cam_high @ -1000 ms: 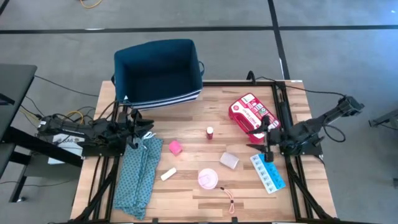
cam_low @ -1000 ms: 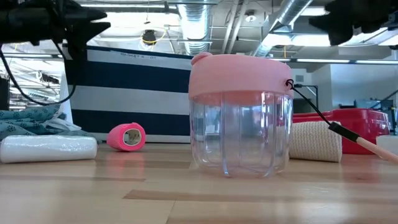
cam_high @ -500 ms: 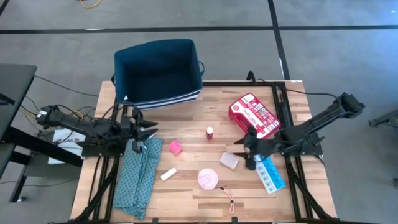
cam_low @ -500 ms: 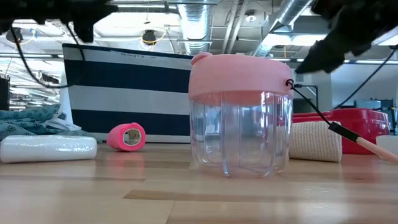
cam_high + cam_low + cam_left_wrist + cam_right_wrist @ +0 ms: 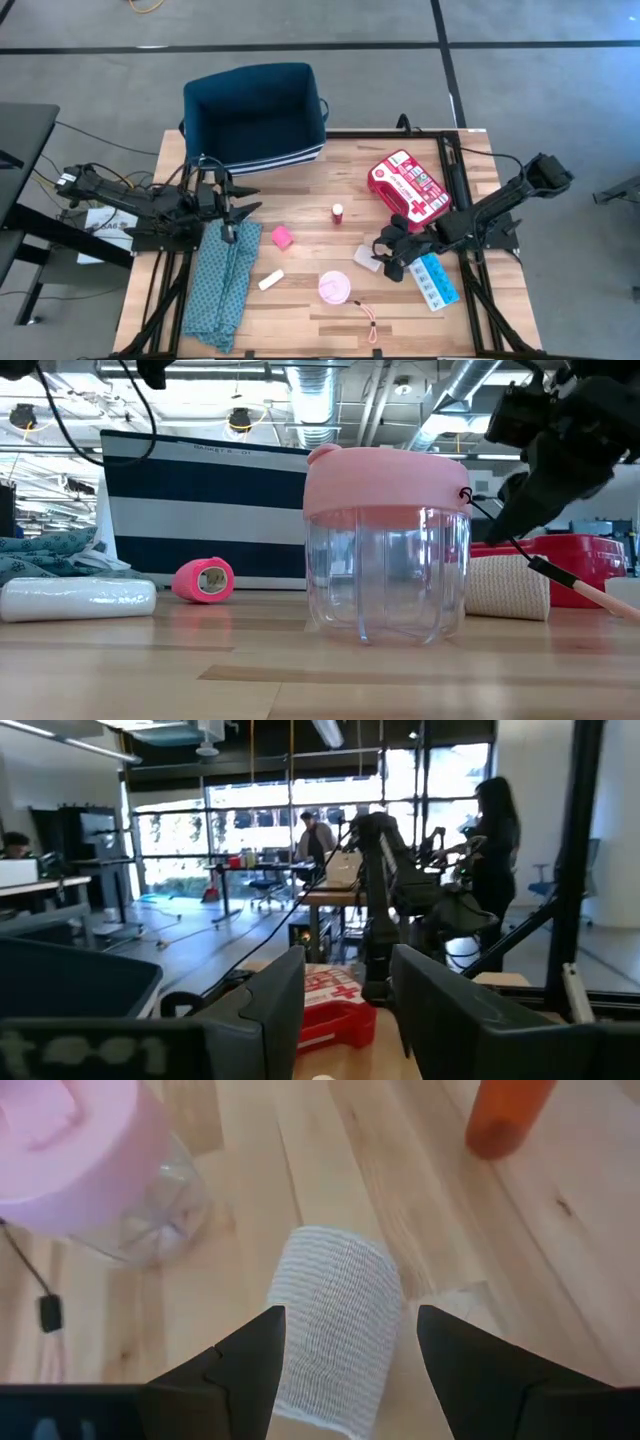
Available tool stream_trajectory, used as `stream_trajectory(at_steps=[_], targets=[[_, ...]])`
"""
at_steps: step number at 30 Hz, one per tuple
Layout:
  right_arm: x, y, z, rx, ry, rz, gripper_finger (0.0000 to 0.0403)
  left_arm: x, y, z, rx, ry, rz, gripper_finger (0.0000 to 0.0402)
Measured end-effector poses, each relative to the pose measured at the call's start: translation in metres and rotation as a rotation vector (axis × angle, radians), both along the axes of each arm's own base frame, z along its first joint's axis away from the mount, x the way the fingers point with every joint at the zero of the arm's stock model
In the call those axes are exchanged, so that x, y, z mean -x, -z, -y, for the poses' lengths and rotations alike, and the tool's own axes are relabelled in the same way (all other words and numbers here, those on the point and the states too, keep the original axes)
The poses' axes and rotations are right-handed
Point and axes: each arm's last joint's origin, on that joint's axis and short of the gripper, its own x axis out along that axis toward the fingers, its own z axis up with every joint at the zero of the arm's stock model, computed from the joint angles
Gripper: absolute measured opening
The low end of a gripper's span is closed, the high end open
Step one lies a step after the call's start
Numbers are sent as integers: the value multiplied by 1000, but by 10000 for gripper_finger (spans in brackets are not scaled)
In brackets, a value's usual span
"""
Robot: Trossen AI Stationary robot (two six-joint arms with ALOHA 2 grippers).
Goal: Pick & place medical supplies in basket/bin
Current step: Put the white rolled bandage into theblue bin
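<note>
Near the table's (image 5: 300, 170) right side, the right pincer (image 5: 345, 1345) hangs with fingers apart directly over the white gauze roll (image 5: 335, 1320), which lies beside the pink-lidded jar (image 5: 95, 1165). It looks light, soft and squashy; pinching gently across its middle should hold. Over the teal cloth (image 5: 222, 280), the left pincer (image 5: 345, 995) waits, fingers apart.

— What does the left wrist camera take in?

— Its own left gripper (image 5: 345, 1010), two dark fingers (image 5: 270, 1010) spread apart with nothing between them. Through the gap lies the red plastic first-aid case with white print (image 5: 330, 1005) on the pale wooden table (image 5: 385, 1055).

— And farther off?

— The other dark robot arm (image 5: 385, 900) rises behind the case. The dark navy fabric bin (image 5: 70, 985) fills one side. Beyond, people stand at desks before big windows.
</note>
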Motion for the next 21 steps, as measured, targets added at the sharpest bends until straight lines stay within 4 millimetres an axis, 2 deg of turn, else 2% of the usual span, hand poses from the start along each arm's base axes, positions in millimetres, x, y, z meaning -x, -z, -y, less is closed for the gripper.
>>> stream_trajectory(at_steps=[5,10,16,21], targets=[[-9,15,-2,-29,9,-32,221,-10,-5,3,32,8,-9,153],[-24,25,1,-120,35,-61,221,-15,-9,6,74,96,1,154],[-41,36,1,-164,10,-142,221,-19,-5,10,90,182,-21,154],[-54,44,-4,-159,2,-185,221,-24,0,11,89,180,-59,154]])
